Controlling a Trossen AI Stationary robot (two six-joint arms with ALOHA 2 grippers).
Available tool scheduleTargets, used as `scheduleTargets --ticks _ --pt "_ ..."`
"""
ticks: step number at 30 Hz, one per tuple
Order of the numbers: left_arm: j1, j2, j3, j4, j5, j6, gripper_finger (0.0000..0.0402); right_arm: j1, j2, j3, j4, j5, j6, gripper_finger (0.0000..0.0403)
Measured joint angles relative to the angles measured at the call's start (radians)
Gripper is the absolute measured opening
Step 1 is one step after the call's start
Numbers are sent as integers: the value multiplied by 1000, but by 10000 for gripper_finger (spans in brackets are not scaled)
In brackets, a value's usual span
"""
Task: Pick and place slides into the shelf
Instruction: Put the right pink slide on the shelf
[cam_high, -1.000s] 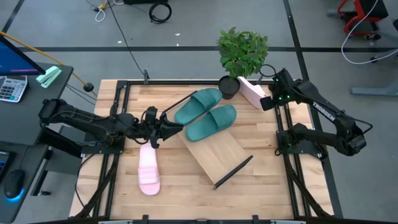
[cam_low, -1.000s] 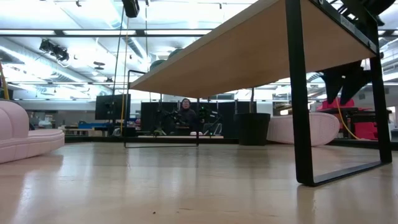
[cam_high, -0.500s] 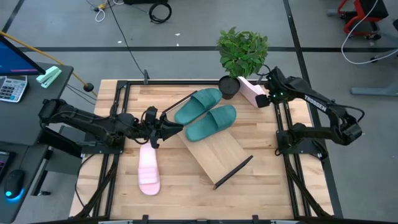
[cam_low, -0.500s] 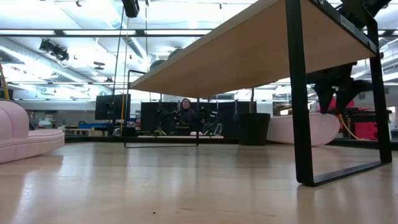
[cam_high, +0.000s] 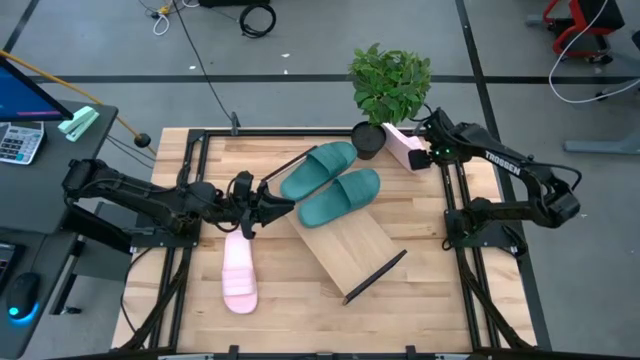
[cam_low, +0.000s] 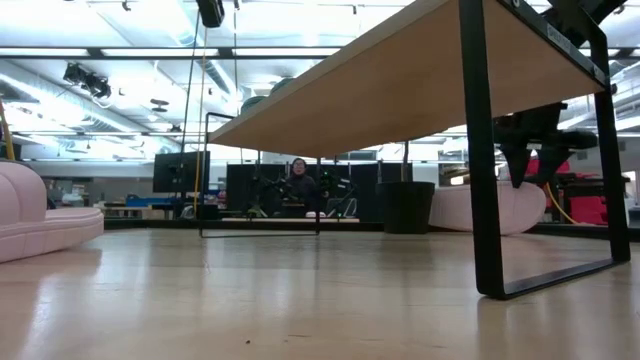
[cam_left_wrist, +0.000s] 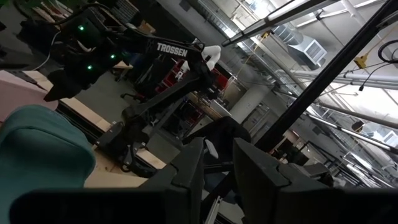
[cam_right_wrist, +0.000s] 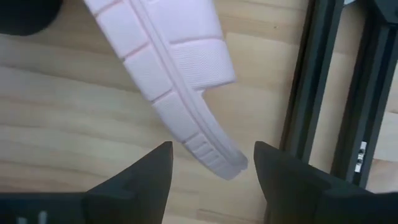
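Note:
The shelf (cam_high: 350, 240), a light-wood board on black bar legs, stands aslant mid-table. Two teal slides (cam_high: 318, 168) (cam_high: 340, 196) lie on its far end. One pink slide (cam_high: 238, 270) lies flat on the table near the left. The other pink slide (cam_high: 404, 148) rests on its long edge beside the plant pot (cam_high: 368, 140), its ribbed sole (cam_right_wrist: 168, 56) showing in the right wrist view. My right gripper (cam_high: 420, 152) is open just above it, its fingers on either side of the slide's end (cam_right_wrist: 217, 163) without touching. My left gripper (cam_high: 266, 197) is at the shelf's far-left black bar (cam_high: 290, 167), fingers nearly together. My left gripper comes level from the table's left at the near end of the shelf's far black bar (cam_left_wrist: 292, 106). The bar runs down to the narrow gap between its fingers (cam_left_wrist: 252, 171). The place of contact itself is hidden by the fingers. The shelf stands on its legs.
A potted plant (cam_high: 390, 80) stands at the far edge beside the right gripper. Black frame rails (cam_right_wrist: 311, 93) run along the table's right side close to the pink slide. The shelf's near leg (cam_low: 480, 200) stands on the table. A person sits in the room far behind.
My right gripper has gone toward the table's left and a little down, to the pink slide by the pot, and stays open. My left gripper, the shelf and the slides have kept still.

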Motion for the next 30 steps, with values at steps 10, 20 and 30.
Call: scheduleTargets --ticks 10,20,30 --pt "-10 0 0 0 0 1 94 44 56 -1 -4 100 43 231" --pt "-16 0 0 0 0 9 94 44 57 -1 21 -28 34 228" --pt "-16 0 0 0 0 9 94 44 57 -1 29 -44 31 203"
